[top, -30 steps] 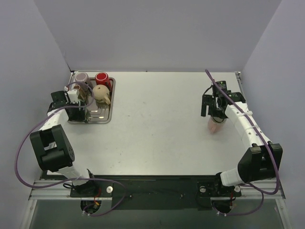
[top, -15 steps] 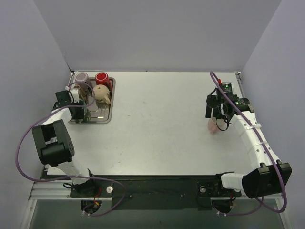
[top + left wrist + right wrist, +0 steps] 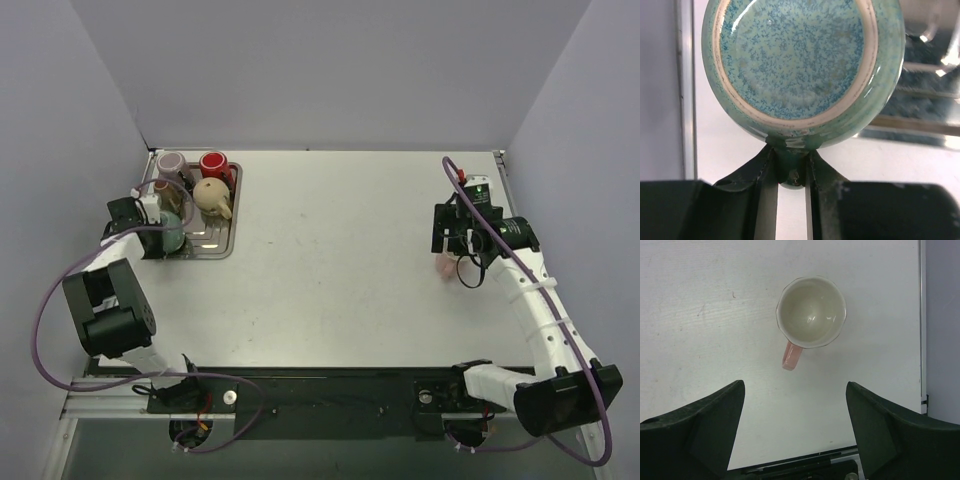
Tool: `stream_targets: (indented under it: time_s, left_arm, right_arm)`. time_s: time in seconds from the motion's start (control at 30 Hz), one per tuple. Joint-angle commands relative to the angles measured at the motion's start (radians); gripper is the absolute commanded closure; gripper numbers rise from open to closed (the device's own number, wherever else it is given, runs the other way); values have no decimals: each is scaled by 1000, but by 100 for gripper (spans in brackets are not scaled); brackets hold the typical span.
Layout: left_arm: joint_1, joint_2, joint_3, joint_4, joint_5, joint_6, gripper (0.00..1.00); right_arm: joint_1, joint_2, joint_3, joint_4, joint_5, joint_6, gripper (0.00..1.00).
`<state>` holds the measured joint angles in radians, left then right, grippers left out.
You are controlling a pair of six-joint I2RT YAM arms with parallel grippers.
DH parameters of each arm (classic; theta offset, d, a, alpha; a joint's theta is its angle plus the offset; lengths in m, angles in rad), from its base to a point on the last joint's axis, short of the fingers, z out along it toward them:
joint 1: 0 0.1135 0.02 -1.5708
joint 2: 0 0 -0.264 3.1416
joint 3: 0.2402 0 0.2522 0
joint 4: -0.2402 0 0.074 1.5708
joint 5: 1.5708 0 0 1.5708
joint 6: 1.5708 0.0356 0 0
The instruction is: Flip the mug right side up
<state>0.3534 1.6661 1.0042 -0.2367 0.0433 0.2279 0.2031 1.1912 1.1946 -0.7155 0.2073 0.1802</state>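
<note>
My left claw (image 3: 790, 167) is clamped on the handle of the green mug (image 3: 800, 65) over the left part of the tray (image 3: 228, 250). The mug's base faces my wrist, so a wrist roll alone won't upright it. My right claw (image 3: 795, 387) hangs apart above the upright pink mug (image 3: 811, 312).

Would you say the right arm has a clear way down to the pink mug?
Probably yes: the right gripper hangs open above the pink mug, which stands alone on bare table.

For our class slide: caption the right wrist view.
Open right hand hovers over an upright pink mug on the table.
</note>
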Motion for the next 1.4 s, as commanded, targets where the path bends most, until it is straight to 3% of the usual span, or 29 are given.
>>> stream_targets:
  time_s: [0.0, 0.1, 0.2, 0.27, 0.3, 0.4, 0.47, 0.5, 0.67, 0.77, 0.83, 1.03, 1.17, 1.3, 1.33, 1.37]
  left_arm:
    - [24, -239, 34, -82, 162, -18, 100]
    - [29, -365, 118, -202, 327, -38, 100]
    - [30, -407, 224, -393, 618, -70, 100]
    - [16, -422, 286, -473, 813, -103, 100]
    - [7, -427, 312, -489, 866, -137, 100]
    - [-121, -453, 368, -512, 1006, -185, 100]
    - [-219, -469, 392, -495, 1073, -222, 100]
    - [-244, -474, 395, -439, 1098, -327, 100]
    - [-402, -506, 370, -179, 1207, -634, 100]
    - [-461, -520, 326, 49, 1251, -845, 100]
    - [-497, -531, 292, 97, 1245, -887, 100]
    - [-531, -497, 284, 15, 1230, -834, 100]
    - [-567, -477, 353, -217, 1169, -633, 100]
    - [-623, -468, 361, -254, 1153, -587, 100]
    - [-625, -465, 366, -297, 1146, -555, 100]
    - [-619, -456, 393, -334, 1124, -514, 91]
  right_arm:
    - [60, -108, -1, -22, 26, 22, 23]
    - [140, -169, 10, 28, 23, 54, 23]
    - [304, -252, -22, 155, 17, 90, 22]
    - [416, -298, -103, 353, -23, 131, 14]
    - [493, -311, -136, 534, -76, 162, 12]
    - [633, -282, -269, 911, -175, 221, 9]
    - [708, -218, -282, 1153, -230, 258, 9]
    - [732, -193, -277, 1273, -242, 275, 9]
    - [745, -12, -244, 1635, -315, 479, 13]
    - [743, 34, -228, 1683, -301, 518, 16]
    - [742, 38, -240, 1757, -305, 527, 19]
    - [748, 5, -219, 1720, -344, 447, 43]
    - [748, -7, -191, 1630, -322, 415, 45]
    - [739, 18, -168, 1625, -280, 406, 97]
    - [730, 16, -164, 1570, -273, 401, 100]
    - [722, 5, -138, 1526, -249, 377, 100]
